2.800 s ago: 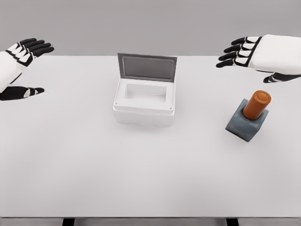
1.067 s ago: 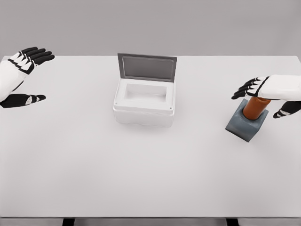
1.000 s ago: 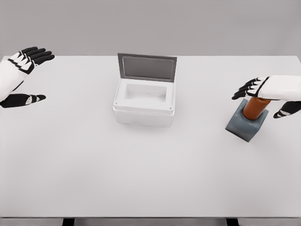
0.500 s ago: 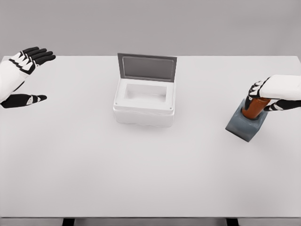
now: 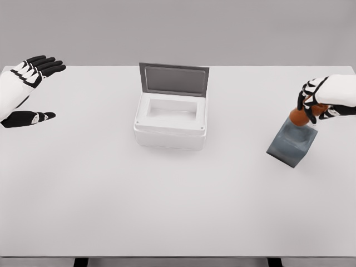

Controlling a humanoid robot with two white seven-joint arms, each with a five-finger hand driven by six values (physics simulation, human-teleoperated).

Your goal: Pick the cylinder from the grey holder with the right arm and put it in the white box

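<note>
The right hand (image 5: 325, 100) is curled around the orange cylinder (image 5: 301, 116), fingers wrapped over its upper part so that only a short orange band shows below the palm. The cylinder's lower end is out of the grey holder (image 5: 291, 143), which stands near the right edge of the desk (image 5: 178, 211); the empty socket is in view.

The lift-out looks done. The grip should remain firm without rolling the wrist.

The carry should now go leftward, high enough to pass over the near wall of the white box (image 5: 171, 123), whose lid (image 5: 173, 79) stands open at the back and leaves the cavity clear.

The left hand (image 5: 19, 89) hovers spread at the far left, well apart from everything.
</note>
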